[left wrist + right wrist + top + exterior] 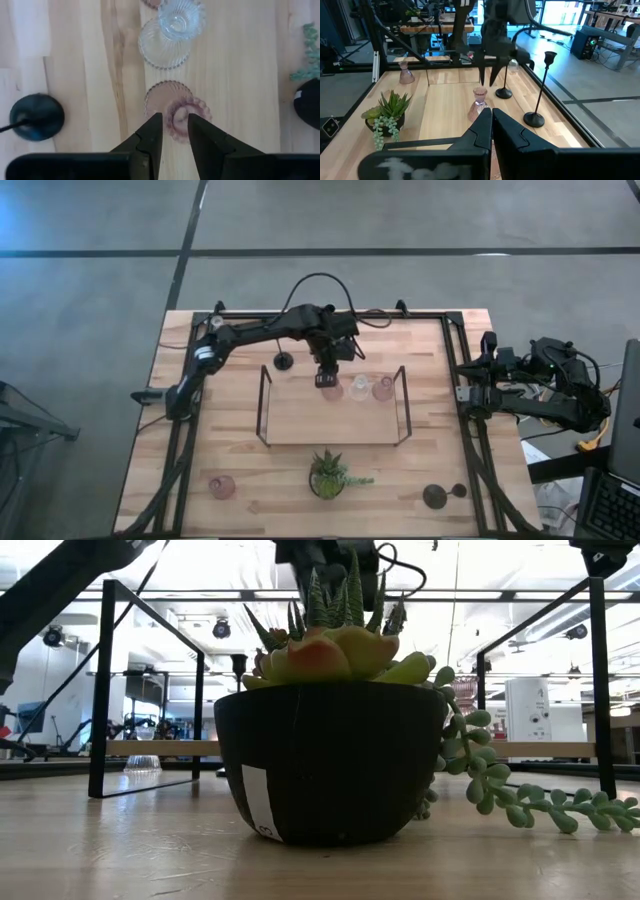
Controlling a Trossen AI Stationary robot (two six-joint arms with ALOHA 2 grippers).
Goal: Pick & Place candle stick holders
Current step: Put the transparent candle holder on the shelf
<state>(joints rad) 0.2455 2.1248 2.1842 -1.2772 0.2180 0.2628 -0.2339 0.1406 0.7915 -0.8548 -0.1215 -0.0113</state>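
Your wire-framed tray (267, 405) already carries three glass holders along its 12 o'clock edge, so the job looks roughly midway. Off the tray you have black stemmed holders at 10 o'clock (284, 361) and 5 o'clock (435, 497), plus a pink one (222, 486) at 7 o'clock. The left gripper (174, 125) hovers over the upright pink glass holder (181, 118), long axis vertical, jaws parted astride its top, no longer clamped. The right gripper (491, 118) is parked at 3 o'clock, fingers together.
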